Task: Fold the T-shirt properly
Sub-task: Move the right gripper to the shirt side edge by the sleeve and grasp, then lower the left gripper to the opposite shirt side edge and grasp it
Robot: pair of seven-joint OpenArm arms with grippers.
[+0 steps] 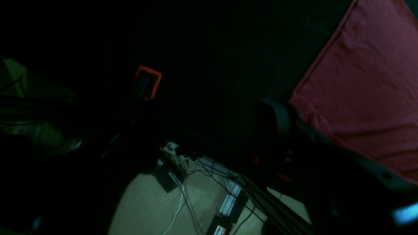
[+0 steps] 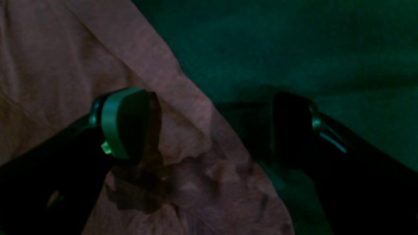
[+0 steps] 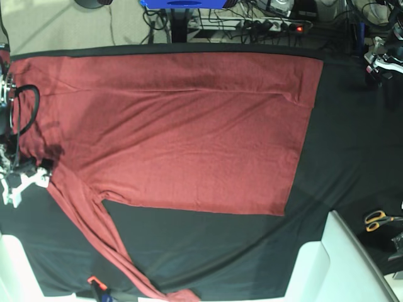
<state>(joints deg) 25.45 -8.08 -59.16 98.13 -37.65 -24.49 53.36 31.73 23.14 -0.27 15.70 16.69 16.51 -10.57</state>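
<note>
Colour: rust-red knit, plain, no print or writing on it.
Shirt [image 3: 182,132]: spread flat over most of the black cloth [image 3: 340,145], its body a broad slab reaching the cloth's far edge at the top of the base view; one straight edge runs down that view's right side, with bare cloth beyond.
Sleeve [image 3: 94,233]: a long narrow strip running from the body's lower left corner diagonally down to the near edge of the cloth, its end bunched there.
Creases: a faint fold line across the upper body; small wrinkles by the edge in the right wrist view.
Right gripper [image 2: 212,127]: jaws spread wide, straddling the shirt's edge; one finger [image 2: 125,122] over red fabric, the other over the dark cloth. Nothing is pinched between them. In the base view this arm sits at the left edge, by the shirt's shoulder.
Left gripper [image 1: 281,120]: one dark finger shows in the left wrist view beside the shirt's hemmed edge [image 1: 359,81], the other apart from it; the jaws are partly open. Its arm is at the base view's upper right, well apart from the shirt.
Scissors [image 3: 380,219]: orange-handled, on the cloth at the right, apart from the shirt.
Writing: a small red-and-white label [image 1: 220,230] on a black box on the floor in the left wrist view; too blurred to read.
Floor: beige, with cables [image 1: 186,195] and a power strip.
</note>
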